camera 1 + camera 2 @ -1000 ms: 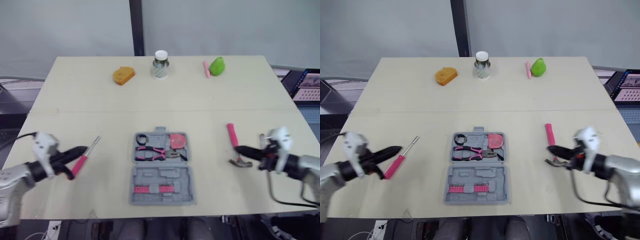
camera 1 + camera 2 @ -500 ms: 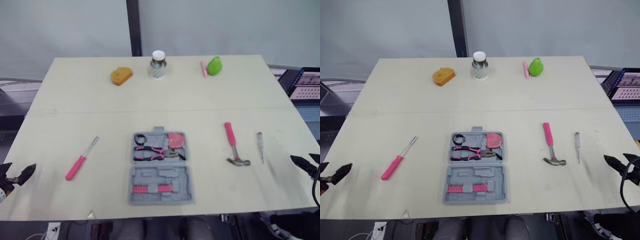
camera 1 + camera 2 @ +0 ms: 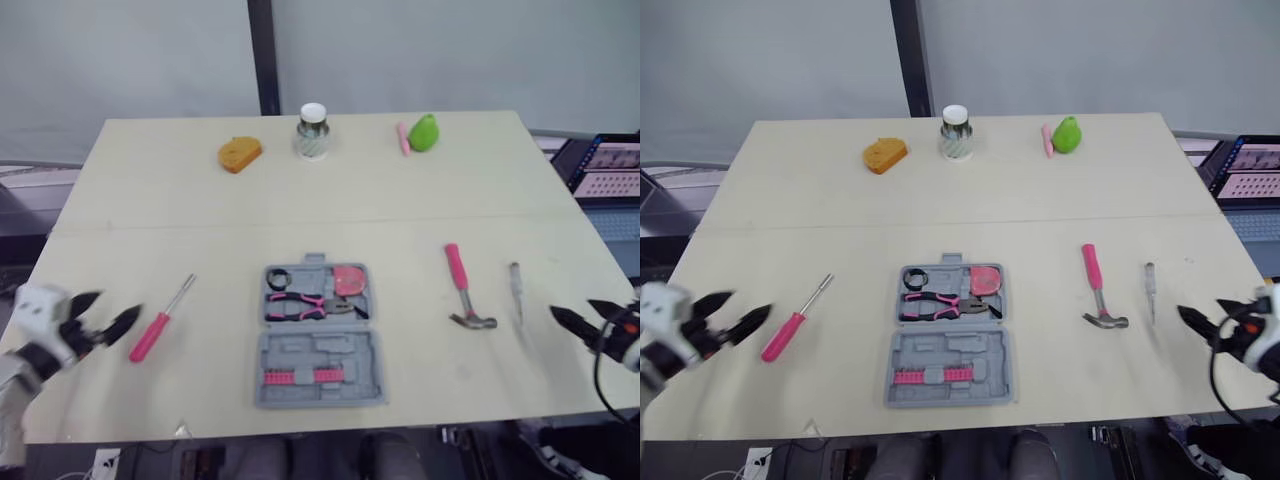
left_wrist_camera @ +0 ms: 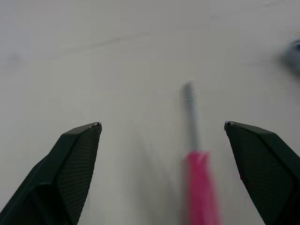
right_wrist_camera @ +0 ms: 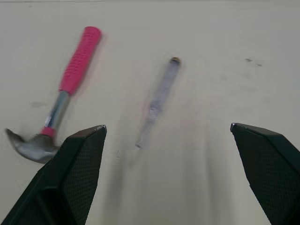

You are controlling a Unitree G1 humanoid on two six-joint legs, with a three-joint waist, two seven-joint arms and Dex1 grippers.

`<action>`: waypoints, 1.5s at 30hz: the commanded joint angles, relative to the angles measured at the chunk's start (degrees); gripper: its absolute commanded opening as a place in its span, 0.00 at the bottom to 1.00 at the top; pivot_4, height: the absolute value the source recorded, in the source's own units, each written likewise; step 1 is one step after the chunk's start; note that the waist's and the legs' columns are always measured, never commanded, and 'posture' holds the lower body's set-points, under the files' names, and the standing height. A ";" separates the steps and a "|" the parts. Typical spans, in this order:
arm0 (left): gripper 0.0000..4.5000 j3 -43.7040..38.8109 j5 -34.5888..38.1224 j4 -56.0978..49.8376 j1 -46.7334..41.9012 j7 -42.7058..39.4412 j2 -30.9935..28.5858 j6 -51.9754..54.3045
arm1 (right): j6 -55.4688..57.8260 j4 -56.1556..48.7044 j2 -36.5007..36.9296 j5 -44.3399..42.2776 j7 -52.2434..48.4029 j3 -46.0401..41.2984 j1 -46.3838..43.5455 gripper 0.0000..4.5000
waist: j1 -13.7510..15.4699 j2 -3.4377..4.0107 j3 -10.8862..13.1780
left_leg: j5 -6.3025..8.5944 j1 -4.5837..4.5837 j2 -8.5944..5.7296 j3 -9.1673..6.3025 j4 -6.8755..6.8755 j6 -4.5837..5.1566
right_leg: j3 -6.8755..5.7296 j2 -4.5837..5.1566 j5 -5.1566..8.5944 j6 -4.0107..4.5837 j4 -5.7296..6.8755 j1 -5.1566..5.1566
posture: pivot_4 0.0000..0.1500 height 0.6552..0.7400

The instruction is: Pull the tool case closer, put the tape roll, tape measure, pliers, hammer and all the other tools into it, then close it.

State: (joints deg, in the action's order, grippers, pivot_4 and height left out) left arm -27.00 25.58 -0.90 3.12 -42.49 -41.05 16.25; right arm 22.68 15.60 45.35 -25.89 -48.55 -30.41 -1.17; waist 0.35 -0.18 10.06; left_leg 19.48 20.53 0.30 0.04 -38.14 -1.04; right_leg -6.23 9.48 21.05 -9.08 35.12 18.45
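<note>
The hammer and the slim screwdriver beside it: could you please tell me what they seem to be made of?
The hammer has a grey, slightly glossy head and shaft, likely steel. Its matte pink ribbed grip is probably rubber or soft plastic. The slim screwdriver has a see-through body, likely clear plastic. Its thin tip looks like metal, though it is too small to be sure.

Grey plastic tool case (image 3: 330,348) lying open, flat, holding black tape roll (image 3: 282,279), pink tape measure (image 3: 349,280), pink-handled pliers (image 3: 310,305). Pink-handled hammer (image 3: 463,290), slim clear screwdriver (image 3: 516,290) lying right of case; pink-handled screwdriver (image 3: 160,320) lying left.
</note>
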 commanded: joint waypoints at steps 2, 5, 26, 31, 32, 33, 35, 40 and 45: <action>1.00 13.04 1.09 -13.48 -8.44 -3.01 0.61 4.02 | 5.30 -9.90 -3.52 1.92 10.82 2.34 -0.59 1.00 | 0.44 0.04 -0.01 | 0.00 0.00 -0.03 0.02 0.01 0.00 | 0.03 0.00 0.00 0.00 -0.01 0.01 | 1.00 1.00; 1.00 21.97 -0.56 -15.35 -14.99 -5.93 2.54 3.82 | 6.83 -12.70 -6.52 5.11 17.19 5.42 -1.88 1.00 | 0.82 0.04 -0.01 | -0.01 0.01 -0.08 0.08 0.00 0.03 | 0.09 0.00 -0.02 -0.04 -0.02 0.03 | 1.00 1.00; 1.00 41.57 -7.62 -9.12 -30.09 -10.43 20.29 -4.71 | -5.03 12.32 -13.30 12.60 28.73 8.61 -16.61 1.00 | -0.29 0.14 0.05 | -0.08 0.08 -0.08 0.15 0.03 0.14 | 0.10 -0.06 -0.04 -0.06 -0.04 0.09 | 1.00 1.00; 1.00 41.43 -8.18 -9.05 -29.75 -10.23 20.88 -4.93 | -6.51 14.65 -13.40 12.87 28.59 8.95 -17.33 1.00 | -0.38 0.14 0.04 | -0.08 0.08 -0.08 0.13 0.03 0.14 | 0.09 -0.06 -0.04 -0.06 -0.05 0.09 | 1.00 1.00; 1.00 41.41 -8.22 -9.08 -29.69 -10.22 20.90 -4.96 | -6.63 14.83 -13.42 12.81 28.54 8.96 -17.37 1.00 | -0.38 0.14 0.04 | -0.08 0.08 -0.08 0.13 0.02 0.14 | 0.09 -0.06 -0.04 -0.07 -0.07 0.08 | 1.00 1.00; 1.00 41.41 -8.28 -9.07 -29.64 -10.21 20.88 -5.02 | -6.67 14.91 -13.46 12.76 28.50 8.96 -17.38 1.00 | -0.38 0.14 0.04 | -0.08 0.08 -0.08 0.13 0.02 0.14 | 0.09 -0.06 -0.05 -0.07 -0.07 0.08 | 1.00 1.00; 1.00 41.38 -8.37 -9.05 -29.60 -10.19 20.85 -5.13 | -6.72 15.02 -13.60 12.49 28.45 8.84 -17.39 1.00 | -0.38 0.14 0.05 | -0.08 0.08 -0.07 0.13 0.02 0.14 | 0.09 -0.06 -0.05 -0.07 -0.06 0.08 | 1.00 1.00; 1.00 41.24 -8.56 -8.39 -29.85 -10.08 21.01 -5.55 | -7.24 15.46 -13.90 12.37 29.04 8.46 -17.26 0.50 | -0.21 0.14 0.05 | -0.08 0.08 -0.08 0.12 0.03 0.14 | 0.09 -0.06 -0.05 -0.07 -0.08 0.08 | 1.00 1.00; 1.00 41.03 -8.80 -7.42 -30.00 -9.87 21.45 -6.13 | -8.01 15.71 -13.96 12.24 29.04 8.25 -17.10 0.00 | -0.23 0.14 0.04 | -0.08 0.10 -0.08 0.10 0.03 0.14 | 0.07 -0.05 -0.05 -0.07 -0.11 0.06 | 1.00 1.00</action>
State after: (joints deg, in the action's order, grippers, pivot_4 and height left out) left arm 14.56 16.77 -7.97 -26.37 -52.63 -20.05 11.26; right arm 15.13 31.20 31.07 -13.43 -20.57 -21.11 -18.83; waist 0.12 -0.04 10.10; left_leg 19.39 20.64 0.22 0.14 -38.11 -0.89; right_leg -6.17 9.43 21.00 -9.15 35.00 18.51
